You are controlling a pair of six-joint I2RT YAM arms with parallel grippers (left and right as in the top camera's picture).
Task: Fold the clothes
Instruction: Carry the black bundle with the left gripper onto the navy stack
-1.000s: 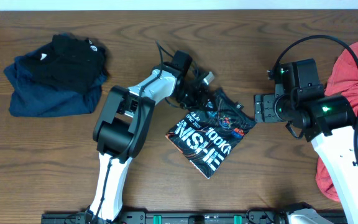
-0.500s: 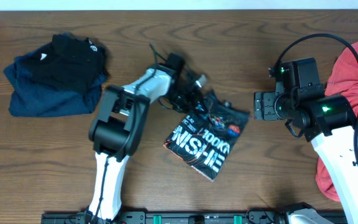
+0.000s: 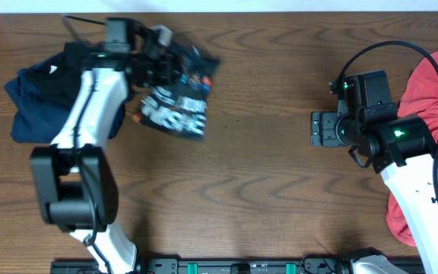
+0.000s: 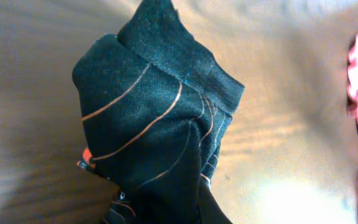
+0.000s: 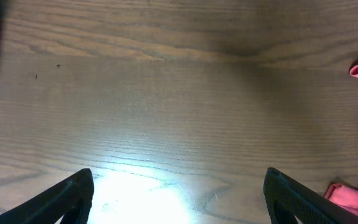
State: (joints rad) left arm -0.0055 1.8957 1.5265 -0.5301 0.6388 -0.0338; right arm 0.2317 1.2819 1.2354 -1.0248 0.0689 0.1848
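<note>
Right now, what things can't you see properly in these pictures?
- The left gripper: in the left wrist view the black jersey covers its fingertips completely.
- The jersey's white lettering: overhead, it is folded over and blurred, so it is unreadable.
- The coral-red garment: overhead, it is cut off by the right edge and lies partly under the right arm.
- The dark blue clothes pile: overhead, the left arm hides part of it.
</note>
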